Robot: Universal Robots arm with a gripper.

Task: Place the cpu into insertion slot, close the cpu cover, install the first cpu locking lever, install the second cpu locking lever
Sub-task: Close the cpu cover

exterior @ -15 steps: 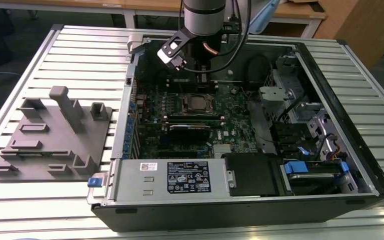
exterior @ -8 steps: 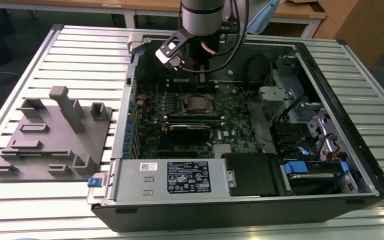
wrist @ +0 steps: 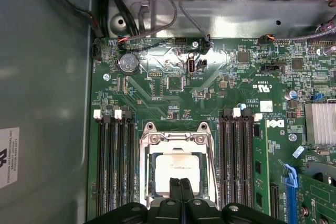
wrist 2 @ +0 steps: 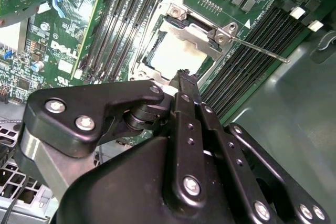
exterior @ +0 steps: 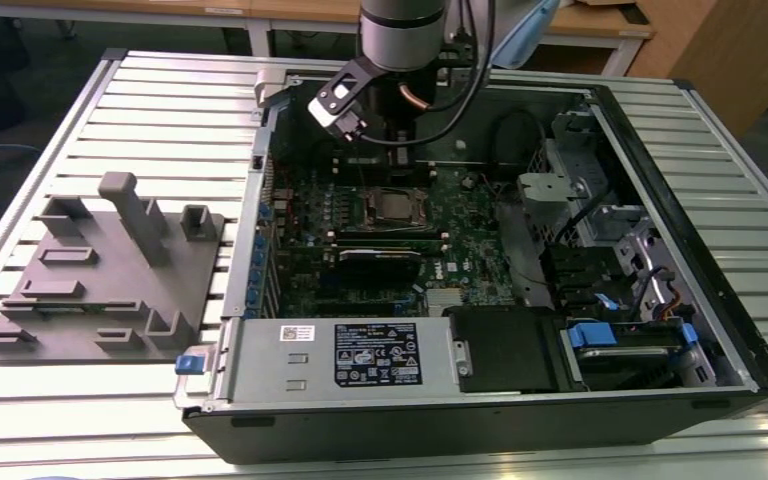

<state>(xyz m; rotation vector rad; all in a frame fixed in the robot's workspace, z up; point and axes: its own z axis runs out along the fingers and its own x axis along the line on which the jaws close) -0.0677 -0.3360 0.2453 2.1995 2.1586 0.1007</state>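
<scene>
A big open computer box [exterior: 464, 425] lies on a table [exterior: 157, 110] made of long metal strips. In the exterior view, the robot arm [exterior: 398, 35] comes down from the top middle of the picture into the back part of the box. A grey plastic holder [exterior: 104, 280] sits on the table at the exterior view's left, beside the box. A metal box with a sticker [exterior: 357, 355] sits along the near side of the computer box.

The chip [exterior: 392, 207] is in the middle of the green board [wrist: 210, 87]. It already sits in its square slot [wrist: 152, 174]. In both wrist views its pale shiny top [wrist: 177, 165] [wrist 2: 173, 56] shows through the window of the cover [wrist: 178, 149] [wrist 2: 197, 30]. The cover lies flat down over the chip.

The gripper [wrist: 181, 181] [wrist 2: 184, 74] hangs right above one edge of the chip and the cover. Its two black fingers [wrist: 176, 187] are pressed tight together with nothing between them. I cannot tell if the tip touches the cover.

In the second wrist view, a thin metal rod [wrist 2: 257, 50] sticks out from one corner of the cover. It points away over the long black slots [wrist 2: 247, 45] next to the chip.

In the first wrist view, a round silver battery [wrist: 128, 63] sits on the board, well away from the chip. A blue clip [wrist: 290, 174] is off to one side, past the long black slots.
</scene>
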